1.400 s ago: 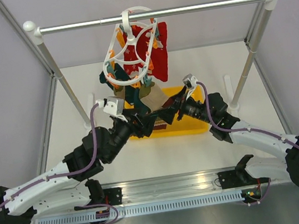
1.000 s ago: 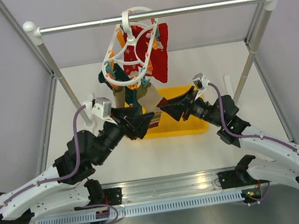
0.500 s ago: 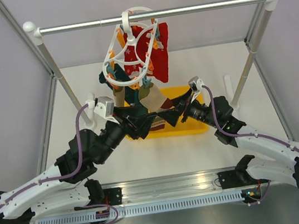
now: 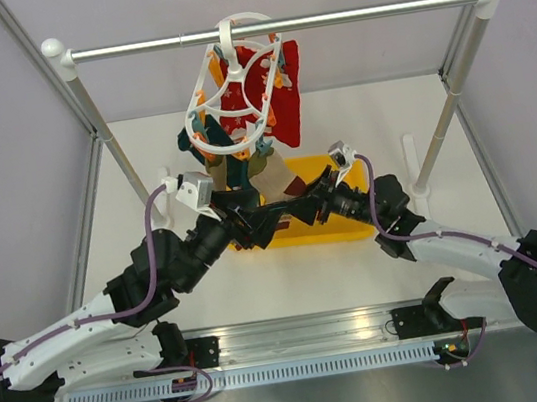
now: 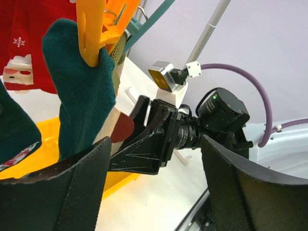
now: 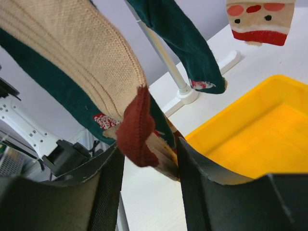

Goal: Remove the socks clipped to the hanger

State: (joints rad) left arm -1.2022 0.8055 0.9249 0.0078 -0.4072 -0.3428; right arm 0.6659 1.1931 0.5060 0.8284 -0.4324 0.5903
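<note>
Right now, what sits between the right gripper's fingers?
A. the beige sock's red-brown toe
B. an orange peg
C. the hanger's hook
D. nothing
A: the right wrist view shows the beige sock's red-brown toe hanging inside the right gripper.

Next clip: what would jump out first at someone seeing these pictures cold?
A white ring hanger hangs from the metal rail at top centre, with a big red sock loudest on its right side. Below, both claws face each other above a yellow bin. The right claw has the brown toe of a beige sock between its fingers, and the left claw gapes open beside a teal sock held by an orange peg.
</note>
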